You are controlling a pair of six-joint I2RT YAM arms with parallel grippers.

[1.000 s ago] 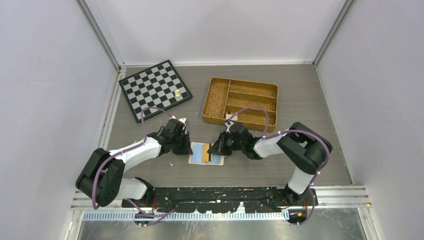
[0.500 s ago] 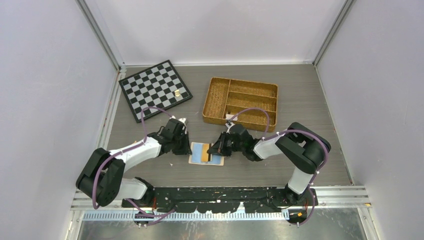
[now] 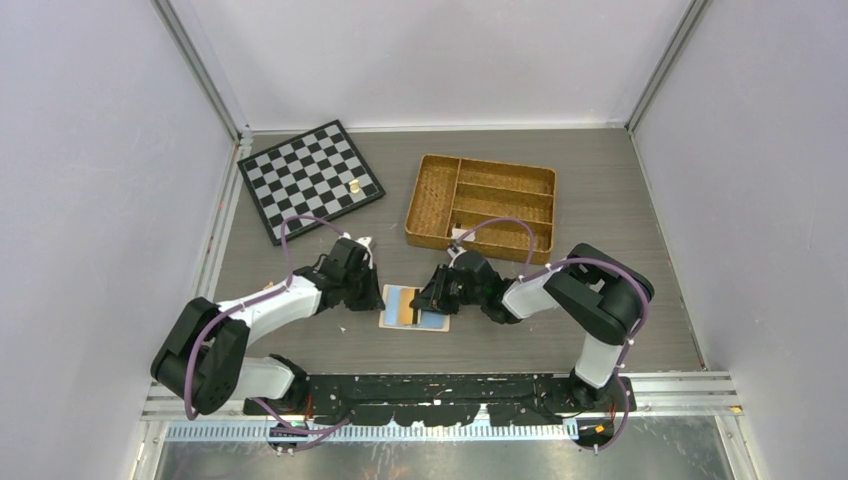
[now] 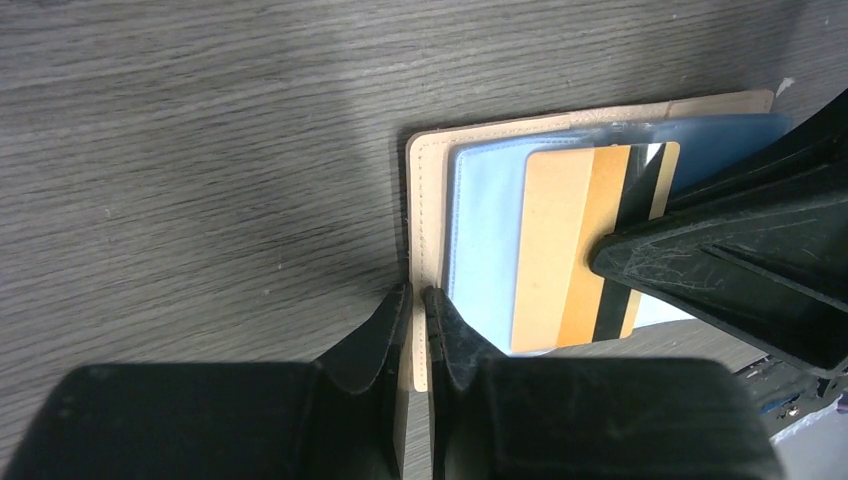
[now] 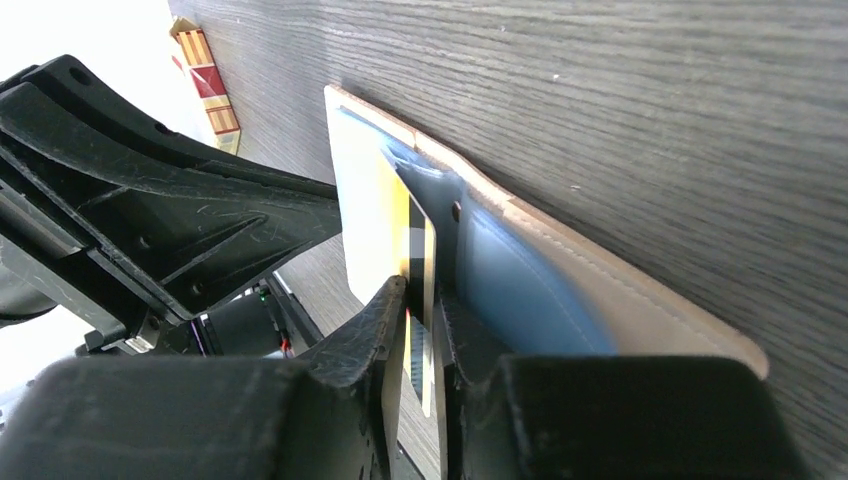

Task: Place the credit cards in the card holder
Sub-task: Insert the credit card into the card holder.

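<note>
Card holder (image 4: 425, 200) edge: left pincer (image 4: 418, 296) clenched; right pincer (image 5: 415, 297) astride orange card (image 5: 385, 222), grip unclear.

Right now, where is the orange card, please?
Top view, centre: the orange card lies on the open card holder between the left gripper and right gripper.

Between the fingers of the right gripper (image 5: 420, 296) we lose the near end of the orange card (image 5: 395, 230) and cannot tell whether they press it, while behind one finger part of the card holder (image 4: 426, 200) is hidden.
</note>
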